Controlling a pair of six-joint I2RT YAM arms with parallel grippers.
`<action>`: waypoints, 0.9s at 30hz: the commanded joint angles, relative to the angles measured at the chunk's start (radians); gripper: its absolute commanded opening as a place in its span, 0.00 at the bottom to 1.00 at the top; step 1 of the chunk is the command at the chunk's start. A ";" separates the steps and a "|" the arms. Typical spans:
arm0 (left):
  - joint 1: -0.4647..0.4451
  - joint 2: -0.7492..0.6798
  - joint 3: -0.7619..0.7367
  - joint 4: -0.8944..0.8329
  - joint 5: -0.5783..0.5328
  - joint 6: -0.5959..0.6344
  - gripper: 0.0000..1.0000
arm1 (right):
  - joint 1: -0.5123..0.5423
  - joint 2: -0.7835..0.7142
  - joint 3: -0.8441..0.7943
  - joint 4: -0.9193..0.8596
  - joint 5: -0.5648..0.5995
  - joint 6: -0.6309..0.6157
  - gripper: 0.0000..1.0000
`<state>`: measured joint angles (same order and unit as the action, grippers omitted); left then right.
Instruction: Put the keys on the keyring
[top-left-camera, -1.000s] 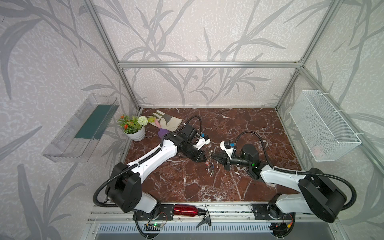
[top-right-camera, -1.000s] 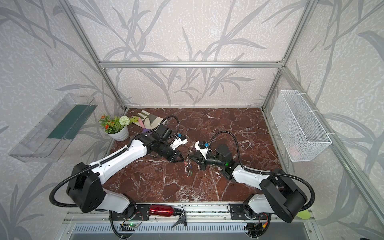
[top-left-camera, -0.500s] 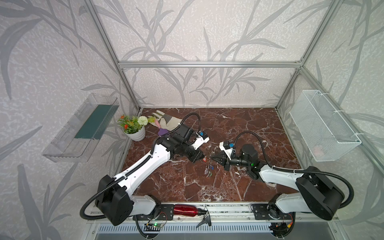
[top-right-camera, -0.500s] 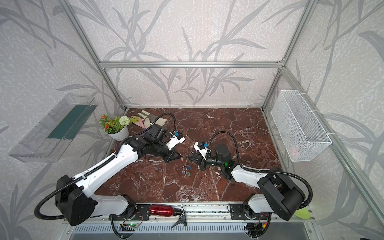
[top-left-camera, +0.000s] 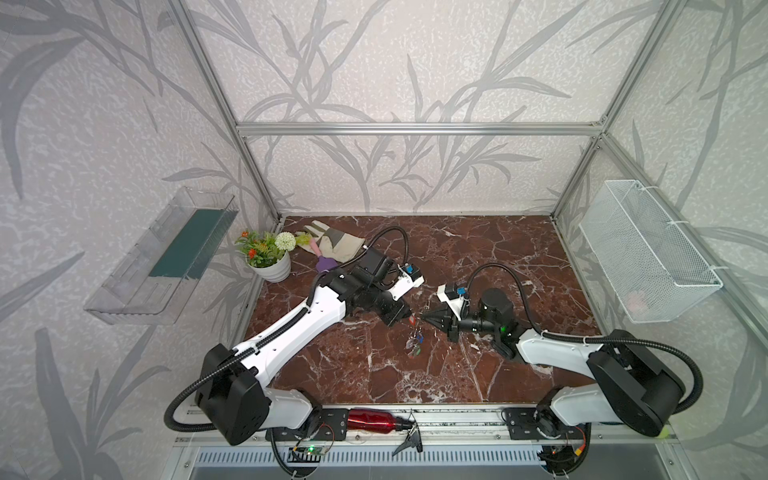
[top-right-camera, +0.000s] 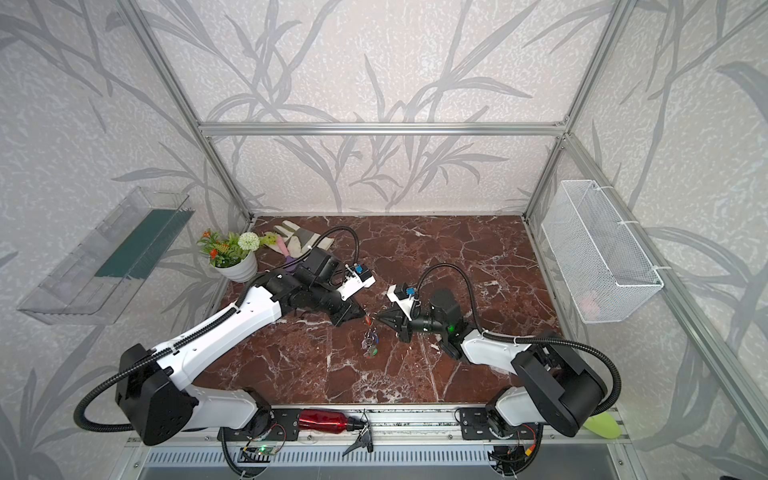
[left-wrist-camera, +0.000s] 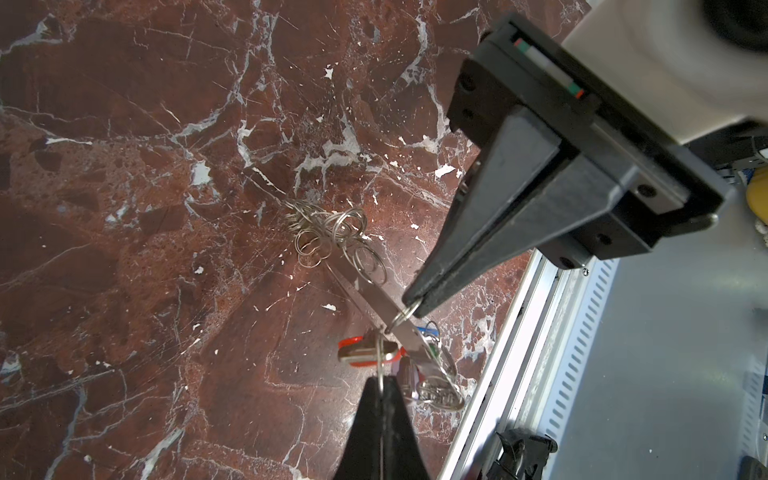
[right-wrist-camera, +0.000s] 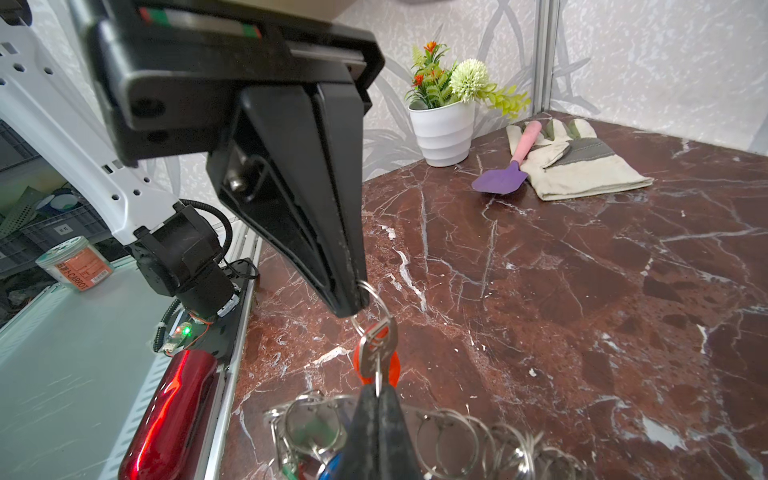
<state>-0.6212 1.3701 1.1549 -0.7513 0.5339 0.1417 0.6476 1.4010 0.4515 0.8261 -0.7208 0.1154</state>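
moved: over the last second the left arm has re-posed, shoulder block swung out toward the front-left. The two tips have hardly budged, still nose to nose mid-table.
left gripper: clamped shut on a small ring, and the red key dangles off it.
right gripper: shut too, pinching one of the rings on the edge of the keyring.
the bit that matters: the red key's ring sits just beside the right tips, on the left arm's side. The keyring's long axis runs back to front, with loose rings at the far end and the other keys bunched at the rail end.
nearer arm: both are right on it. My guess is left does the threading while right holds steady.
can't tell: whether the two pinched rings are already hooked together, or whether the keyring's low end touches down.
table: flat glossy marble, so I'd expect dropped keys to skid.
room: plenty. Plant pot and glove sit close together in the back-left corner, and a red bottle is on the front rail.
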 joint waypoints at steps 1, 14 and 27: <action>-0.005 0.015 0.011 -0.008 0.053 0.025 0.00 | -0.004 0.005 0.023 0.055 -0.014 -0.002 0.00; -0.016 0.026 -0.024 0.011 0.097 -0.011 0.00 | -0.013 0.004 0.010 0.093 -0.006 0.027 0.00; -0.016 -0.026 -0.084 0.065 0.109 -0.040 0.00 | -0.020 0.006 0.012 0.093 0.014 0.041 0.00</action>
<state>-0.6342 1.3762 1.0832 -0.7044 0.6147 0.1001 0.6327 1.4139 0.4515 0.8631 -0.7151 0.1516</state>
